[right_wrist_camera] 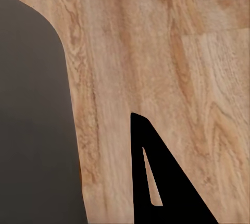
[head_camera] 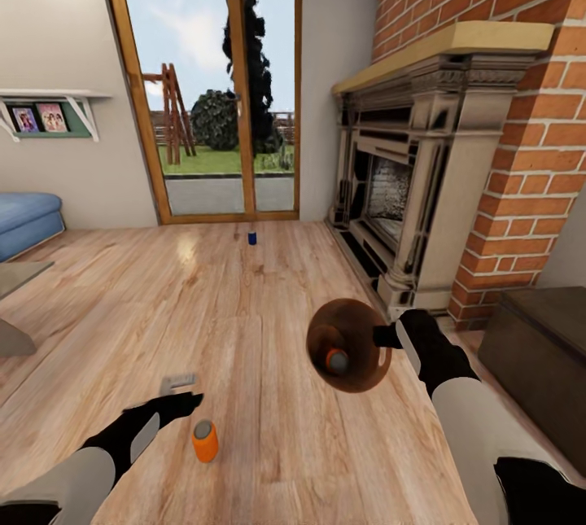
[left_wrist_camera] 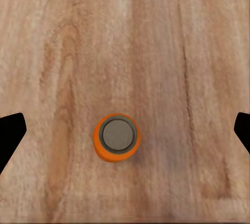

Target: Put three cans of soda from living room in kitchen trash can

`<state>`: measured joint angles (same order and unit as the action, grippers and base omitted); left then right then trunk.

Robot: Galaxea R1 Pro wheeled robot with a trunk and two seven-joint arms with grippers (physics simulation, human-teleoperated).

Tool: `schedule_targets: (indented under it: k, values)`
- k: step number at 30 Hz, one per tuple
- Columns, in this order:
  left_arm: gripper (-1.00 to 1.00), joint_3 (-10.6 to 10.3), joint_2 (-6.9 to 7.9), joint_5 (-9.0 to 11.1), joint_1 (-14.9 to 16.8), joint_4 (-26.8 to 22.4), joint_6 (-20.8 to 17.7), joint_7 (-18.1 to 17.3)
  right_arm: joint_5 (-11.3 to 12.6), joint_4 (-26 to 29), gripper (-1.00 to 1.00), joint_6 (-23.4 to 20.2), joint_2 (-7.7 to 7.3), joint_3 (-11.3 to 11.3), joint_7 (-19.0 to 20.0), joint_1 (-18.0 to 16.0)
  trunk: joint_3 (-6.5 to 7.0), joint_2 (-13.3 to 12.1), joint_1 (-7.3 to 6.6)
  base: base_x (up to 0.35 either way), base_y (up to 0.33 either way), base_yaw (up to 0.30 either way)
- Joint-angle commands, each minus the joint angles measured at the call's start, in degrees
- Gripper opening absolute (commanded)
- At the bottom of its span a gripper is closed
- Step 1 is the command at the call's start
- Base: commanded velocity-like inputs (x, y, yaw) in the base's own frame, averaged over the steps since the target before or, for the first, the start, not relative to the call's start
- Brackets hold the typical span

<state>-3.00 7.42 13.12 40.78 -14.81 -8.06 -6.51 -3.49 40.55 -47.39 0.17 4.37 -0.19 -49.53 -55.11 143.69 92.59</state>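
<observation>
An orange can of soda point(head_camera: 205, 440) stands upright on the wood floor of the living room. My left gripper point(head_camera: 184, 396) hovers open straight above it. In the left wrist view the can's silvery top point(left_wrist_camera: 118, 135) lies between the two spread black fingertips point(left_wrist_camera: 10, 131). My right gripper point(head_camera: 389, 337) is shut on the rim of the tash can point(head_camera: 352, 323), held tilted above the floor with its coppery inside facing me. A second orange can point(head_camera: 337, 360) lies inside it. A dark blue can point(head_camera: 252, 238) stands far off by the glass doors. In the right wrist view the bin's grey wall point(right_wrist_camera: 31, 130) sits beside one black finger point(right_wrist_camera: 166, 187).
The ornate fireplace point(head_camera: 407, 183) and brick wall point(head_camera: 529, 150) stand on the right, with a dark chest point(head_camera: 541, 346) near my right arm. A light-blue sofa point(head_camera: 24, 220) and a table corner point(head_camera: 16, 281) are at the left. Wood-framed glass doors point(head_camera: 207, 85) close off the far side.
</observation>
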Motion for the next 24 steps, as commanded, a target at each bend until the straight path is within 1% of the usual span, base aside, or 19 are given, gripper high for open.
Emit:
schedule_targets:
  k: [1,13,18,24]
  values:
    - [1.00,-0.05,-0.01,0.01,0.00,-0.01,0.02,-0.02,0.78,0.05,-1.00,0.02,0.01,0.03,0.01,-0.04,-0.22,0.03,0.01,0.000,0.000,0.000]
    - [1.00,-0.25,-0.14,0.04,0.00,0.05,0.06,-0.16,0.76,0.05,-1.00,0.02,0.01,0.02,0.01,-0.04,-2.88,0.19,0.32,0.000,0.000,0.000]
    - [1.00,-0.38,-0.63,-0.08,0.00,0.05,0.06,-0.17,0.76,0.05,-1.00,0.02,0.01,0.02,0.01,-0.04,-3.98,0.25,0.45,0.000,0.000,0.000]
    - [1.00,-0.42,-0.73,-0.09,0.00,0.04,0.12,-0.17,0.76,0.07,-1.00,0.05,0.01,-0.01,0.08,-0.04,-5.31,0.34,0.61,0.000,0.000,0.000]
